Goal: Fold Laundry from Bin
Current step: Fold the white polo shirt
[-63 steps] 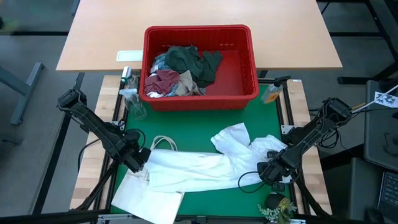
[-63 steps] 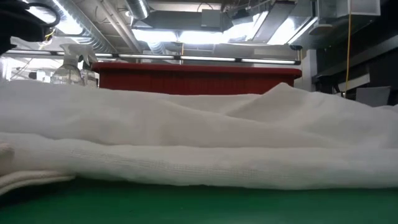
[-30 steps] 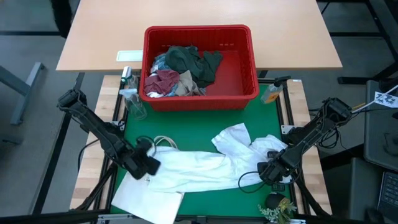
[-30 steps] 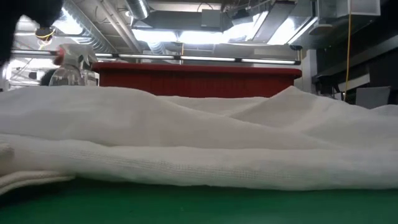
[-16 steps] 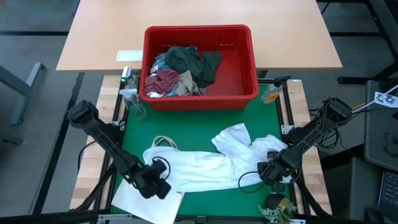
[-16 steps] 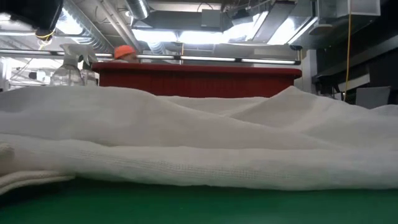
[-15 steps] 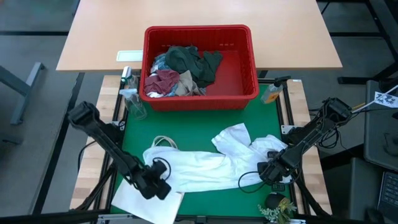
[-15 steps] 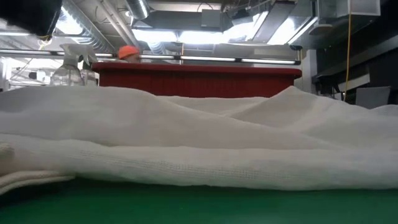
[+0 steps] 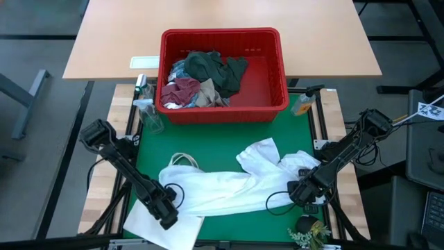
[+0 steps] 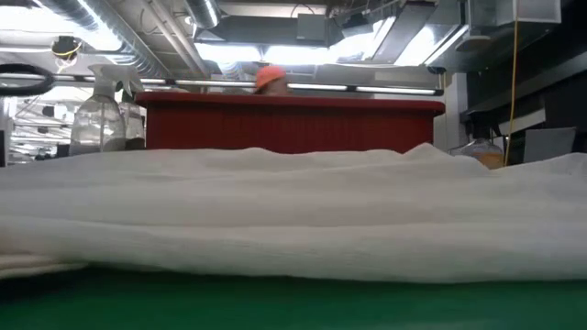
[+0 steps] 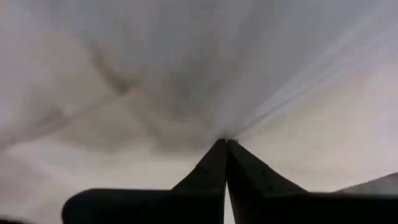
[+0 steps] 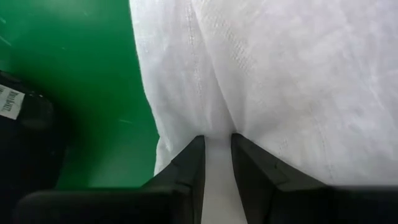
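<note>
Nearest the front edge of the table (image 9: 208, 223), the left tool (image 9: 168, 217) sat low at the near-left corner of the white garment (image 9: 222, 189), its fingers (image 11: 225, 163) pressed fully together with white cloth bunched at their tips. It appeared pinched on that corner, though the flat white tote bag (image 9: 156, 223) lay right under the same spot, so I could not tell whether only the garment was caught. At the near-right end, the right tool (image 9: 300, 193) clamped a narrow fold of the same garment, its fingers (image 12: 193, 165) a small gap apart with fabric between them.

The garment lay stretched across the green mat between the two tools, with a crumpled flap (image 9: 260, 154) folded toward the far side. Beyond it, the bin (image 9: 223, 111) stood on the far half of the table, still holding the rest of the laundry (image 9: 201, 78): dark green, maroon and paler pieces heaped to its left side. A spray bottle (image 9: 147, 111) stood just beside the bin's left wall.

The main risk seemed to be the left grip: a thin pinch could slip under tension, or drag the tote bag along if it was caught too. Pulling both ends unevenly would likely leave the crumpled flap trapped in the fold.
</note>
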You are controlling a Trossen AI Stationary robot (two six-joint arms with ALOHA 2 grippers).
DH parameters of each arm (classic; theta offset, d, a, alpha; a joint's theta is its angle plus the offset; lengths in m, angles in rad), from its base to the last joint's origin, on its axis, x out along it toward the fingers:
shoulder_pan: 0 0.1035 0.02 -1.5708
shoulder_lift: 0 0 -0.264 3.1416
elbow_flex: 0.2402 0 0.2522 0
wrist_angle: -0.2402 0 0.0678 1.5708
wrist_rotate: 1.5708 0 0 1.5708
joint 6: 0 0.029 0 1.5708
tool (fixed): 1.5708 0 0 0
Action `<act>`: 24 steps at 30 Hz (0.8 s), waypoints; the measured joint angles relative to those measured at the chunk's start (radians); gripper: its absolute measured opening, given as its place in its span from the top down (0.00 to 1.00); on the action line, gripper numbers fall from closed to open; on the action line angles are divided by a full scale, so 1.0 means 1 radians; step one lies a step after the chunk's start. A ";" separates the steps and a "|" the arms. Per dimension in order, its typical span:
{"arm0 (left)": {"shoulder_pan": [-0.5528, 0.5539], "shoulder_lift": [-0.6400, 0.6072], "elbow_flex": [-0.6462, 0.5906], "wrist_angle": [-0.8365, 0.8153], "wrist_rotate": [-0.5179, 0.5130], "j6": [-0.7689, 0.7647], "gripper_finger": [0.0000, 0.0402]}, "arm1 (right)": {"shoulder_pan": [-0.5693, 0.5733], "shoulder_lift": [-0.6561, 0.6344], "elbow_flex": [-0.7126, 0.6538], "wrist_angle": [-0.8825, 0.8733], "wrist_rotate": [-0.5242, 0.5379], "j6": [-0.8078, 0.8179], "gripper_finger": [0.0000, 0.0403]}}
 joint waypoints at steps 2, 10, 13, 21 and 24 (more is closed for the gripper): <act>-0.006 0.000 -0.001 -0.005 0.007 -0.002 1.00 | 0.000 0.000 0.000 -0.015 -0.009 0.000 0.80; -0.015 -0.052 0.084 -0.005 -0.097 0.066 0.99 | 0.000 -0.011 0.074 -0.054 0.001 -0.034 0.80; -0.018 -0.069 0.137 -0.006 -0.175 0.105 0.99 | 0.000 -0.024 0.116 -0.074 0.002 -0.038 0.80; -0.013 -0.075 0.195 0.003 -0.497 0.160 0.99 | 0.001 -0.040 0.177 -0.103 0.046 -0.070 0.80; -0.007 -0.075 0.186 0.004 -0.638 0.161 0.99 | 0.001 -0.039 0.177 -0.108 0.184 -0.071 0.80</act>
